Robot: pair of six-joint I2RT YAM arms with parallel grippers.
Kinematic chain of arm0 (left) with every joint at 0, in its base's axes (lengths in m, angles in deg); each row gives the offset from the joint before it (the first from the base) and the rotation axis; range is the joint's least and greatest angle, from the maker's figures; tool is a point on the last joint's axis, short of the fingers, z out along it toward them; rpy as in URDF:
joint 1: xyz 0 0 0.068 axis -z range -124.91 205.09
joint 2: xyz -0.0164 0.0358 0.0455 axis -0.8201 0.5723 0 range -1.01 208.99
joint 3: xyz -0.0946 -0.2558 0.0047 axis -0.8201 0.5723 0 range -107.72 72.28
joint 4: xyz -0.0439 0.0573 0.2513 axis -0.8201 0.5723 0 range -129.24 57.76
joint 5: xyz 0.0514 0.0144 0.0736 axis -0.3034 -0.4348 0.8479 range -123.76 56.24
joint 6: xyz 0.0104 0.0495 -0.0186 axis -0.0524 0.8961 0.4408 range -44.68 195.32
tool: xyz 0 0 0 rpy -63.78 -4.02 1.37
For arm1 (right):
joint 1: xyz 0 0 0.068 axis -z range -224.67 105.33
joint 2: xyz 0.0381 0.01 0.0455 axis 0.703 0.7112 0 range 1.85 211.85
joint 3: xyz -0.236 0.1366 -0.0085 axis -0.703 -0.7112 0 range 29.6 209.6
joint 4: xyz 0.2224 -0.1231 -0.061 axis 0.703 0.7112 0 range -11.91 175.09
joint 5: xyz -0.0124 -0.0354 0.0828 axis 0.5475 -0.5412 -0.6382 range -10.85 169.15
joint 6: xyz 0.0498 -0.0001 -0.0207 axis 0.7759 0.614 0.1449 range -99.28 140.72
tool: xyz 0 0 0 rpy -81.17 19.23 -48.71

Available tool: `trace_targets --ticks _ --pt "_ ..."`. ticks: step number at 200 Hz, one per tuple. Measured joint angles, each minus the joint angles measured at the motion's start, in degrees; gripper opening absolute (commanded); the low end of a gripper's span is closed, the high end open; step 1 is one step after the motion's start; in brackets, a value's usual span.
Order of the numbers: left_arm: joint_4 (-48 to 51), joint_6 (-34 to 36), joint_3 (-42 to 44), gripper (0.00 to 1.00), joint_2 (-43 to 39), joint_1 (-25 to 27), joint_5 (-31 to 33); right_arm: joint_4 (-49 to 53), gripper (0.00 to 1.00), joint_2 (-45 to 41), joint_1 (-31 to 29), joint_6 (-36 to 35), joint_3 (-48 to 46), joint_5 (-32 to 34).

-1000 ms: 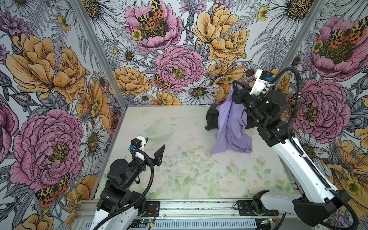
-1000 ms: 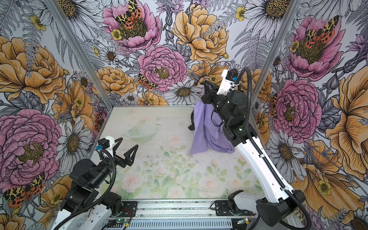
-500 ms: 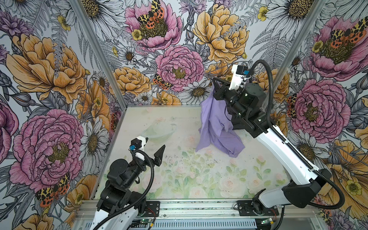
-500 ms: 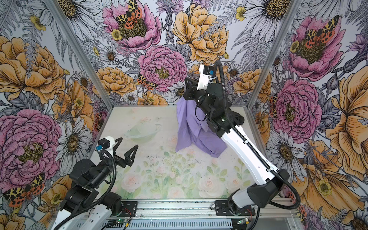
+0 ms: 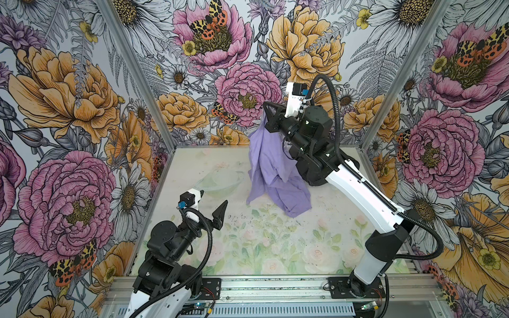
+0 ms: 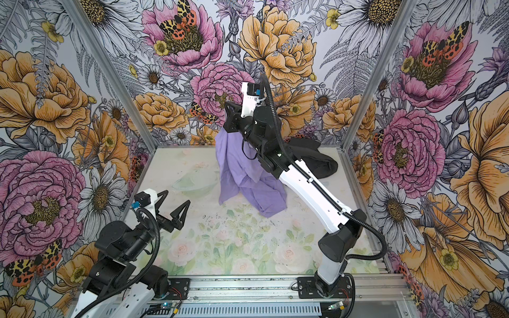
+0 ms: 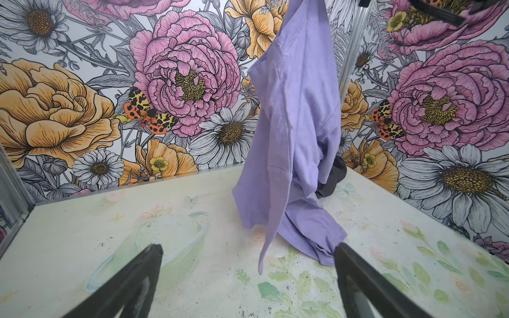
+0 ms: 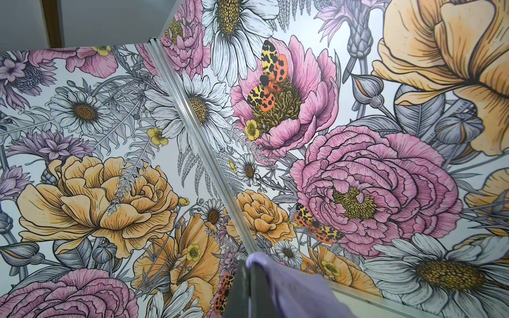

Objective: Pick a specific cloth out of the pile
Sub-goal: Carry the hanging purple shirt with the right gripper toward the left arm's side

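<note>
The cloth [image 5: 271, 165] [image 6: 242, 170], a lavender garment, hangs from my right gripper [image 5: 265, 110] [image 6: 228, 107], which is shut on its top edge high near the back wall. The cloth's lower folds rest on the table. In the right wrist view the cloth [image 8: 297, 291] drapes over the closed right gripper [image 8: 249, 264]. The rest of the pile, a dark grey garment [image 6: 316, 157] [image 7: 334, 176], lies in the back right corner behind the right arm. My left gripper [image 5: 213, 201] [image 6: 176, 198] [image 7: 248, 247] stands open and empty at the front left, facing the cloth [image 7: 297, 124].
The floral table mat [image 5: 248, 247] is boxed in by flowered walls on three sides, with a metal rail [image 5: 275, 286] along the front. A faint pale bowl shape [image 5: 220, 181] shows on the mat left of the cloth. Dark specks dot the middle of the mat.
My right gripper has carried the cloth leftward and higher, away from the dark garment in the back right corner. The left arm has not moved.
</note>
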Motion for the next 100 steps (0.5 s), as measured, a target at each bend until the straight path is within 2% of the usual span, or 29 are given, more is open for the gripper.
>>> trace_targets --ticks 60,100 --pt "0.2 0.0 0.0 0.99 -0.3 0.0 0.2 0.7 0.0 13.9 -2.9 0.1 16.6 -1.1" --pt "0.2 0.0 0.0 0.99 -0.3 0.0 0.5 0.5 0.0 29.2 -3.6 1.8 37.3 -2.3"
